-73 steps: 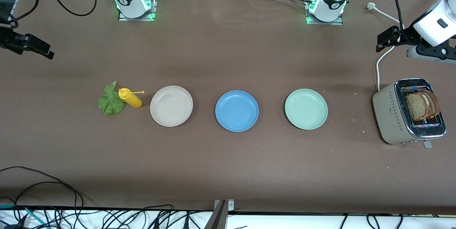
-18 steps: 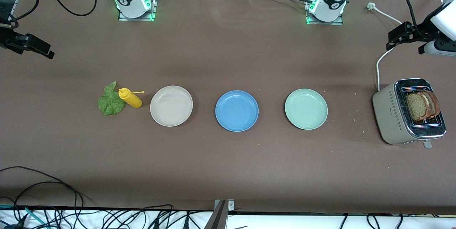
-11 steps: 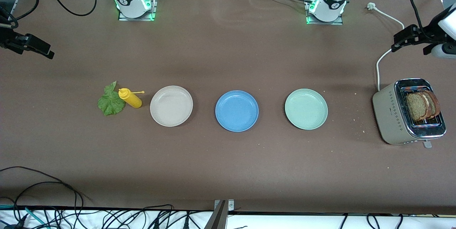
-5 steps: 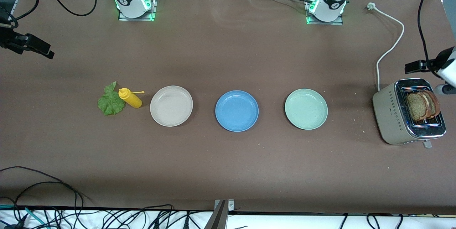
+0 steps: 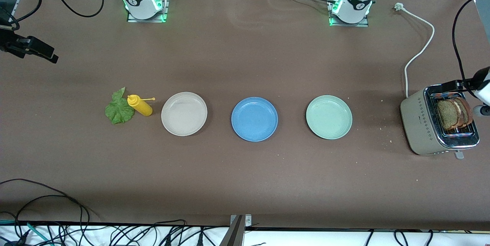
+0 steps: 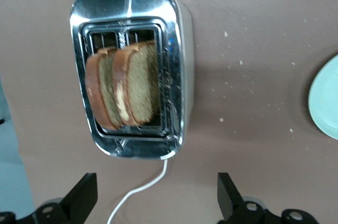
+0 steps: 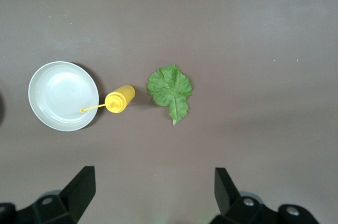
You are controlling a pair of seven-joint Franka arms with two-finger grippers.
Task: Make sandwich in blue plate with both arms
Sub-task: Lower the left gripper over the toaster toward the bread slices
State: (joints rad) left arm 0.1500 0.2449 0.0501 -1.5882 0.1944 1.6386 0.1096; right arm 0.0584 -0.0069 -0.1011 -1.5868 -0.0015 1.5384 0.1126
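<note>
Two brown bread slices point(image 5: 454, 113) stand side by side in a silver toaster point(image 5: 421, 123) at the left arm's end of the table; they also show in the left wrist view point(image 6: 124, 86). My left gripper point(image 5: 453, 84) is open and empty in the air over the toaster's cord end, its fingers point(image 6: 84, 195) wide apart. The blue plate point(image 5: 254, 119) lies empty mid-table. A green lettuce leaf point(image 5: 118, 110) lies flat toward the right arm's end and shows in the right wrist view point(image 7: 170, 89). My right gripper point(image 5: 51, 57) waits open and empty high over that end point(image 7: 153, 192).
A beige plate point(image 5: 184, 113) and a pale green plate point(image 5: 329, 117) flank the blue one. A yellow squeeze bottle point(image 5: 140, 105) stands between the lettuce and the beige plate. The toaster's white cord point(image 5: 419, 52) runs toward the left arm's base. Crumbs lie near the toaster.
My left gripper has swung from over the table's corner by the cord's plug to over the toaster. The right arm, plates, lettuce and bread have not moved.
</note>
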